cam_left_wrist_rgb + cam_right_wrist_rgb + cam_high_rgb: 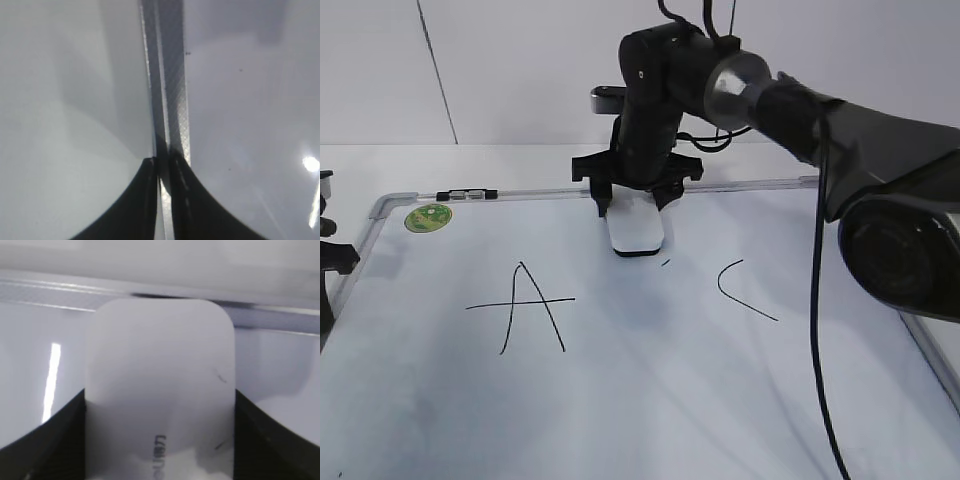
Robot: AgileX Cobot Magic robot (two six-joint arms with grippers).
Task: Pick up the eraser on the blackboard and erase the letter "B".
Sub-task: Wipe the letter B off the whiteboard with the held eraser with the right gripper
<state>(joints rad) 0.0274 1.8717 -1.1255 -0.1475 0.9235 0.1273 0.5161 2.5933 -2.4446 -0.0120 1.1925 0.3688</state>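
Observation:
The blackboard [640, 400] is a white dry-erase board with a silver frame, lying flat. My right gripper [633, 205] is shut on the white eraser [636, 230] and holds it against the board near the top frame, between the letters A and C. The right wrist view shows the eraser [160, 365] filling the gap between the two fingers [160, 440]. No whole letter B shows; only a small black tick [666, 263] lies beside the eraser. My left gripper [162, 165] is shut on the board's left frame [170, 75].
A black letter A [520, 305] is left of the eraser and a letter C [745, 292] is right of it. A round green sticker [428, 217] sits at the top left corner. A small dark clip [465, 194] lies on the top frame.

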